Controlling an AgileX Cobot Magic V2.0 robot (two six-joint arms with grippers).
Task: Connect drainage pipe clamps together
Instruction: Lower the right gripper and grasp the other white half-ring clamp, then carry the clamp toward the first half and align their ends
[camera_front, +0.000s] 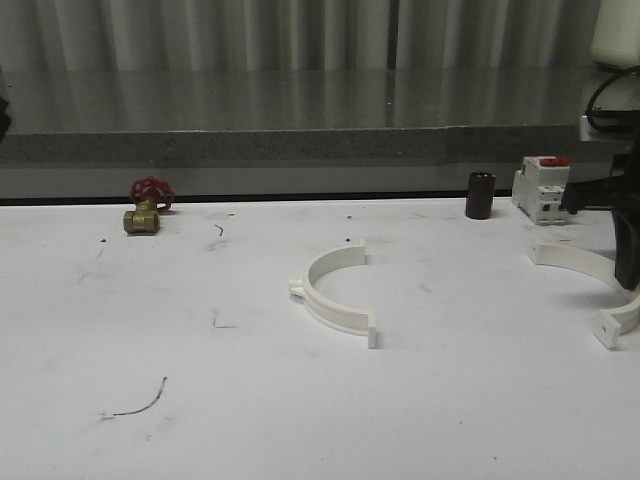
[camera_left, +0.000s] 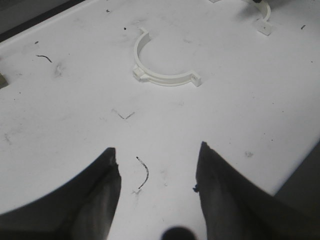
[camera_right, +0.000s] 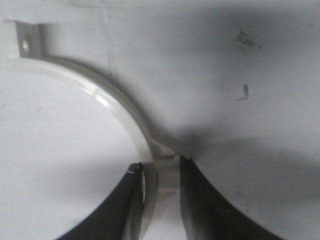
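Observation:
One white half-ring drainage pipe clamp (camera_front: 335, 297) lies flat at the table's middle, its open side facing the back right; it also shows ahead of my left gripper (camera_left: 157, 150) as the near clamp (camera_left: 162, 77). That gripper hangs open over bare table, well short of it. The second clamp (camera_front: 585, 262) lies at the far right. My right gripper (camera_front: 627, 270) stands over its arc. In the right wrist view the gripper (camera_right: 159, 167) is shut on the clamp's band (camera_right: 100, 92), one finger inside the arc and one outside.
A brass valve with red handwheel (camera_front: 147, 205) stands at the back left. A black cylinder (camera_front: 480, 195) and a white breaker with red top (camera_front: 541, 188) stand at the back right, just behind the right clamp. The table edge (camera_left: 300, 170) runs beside the left gripper.

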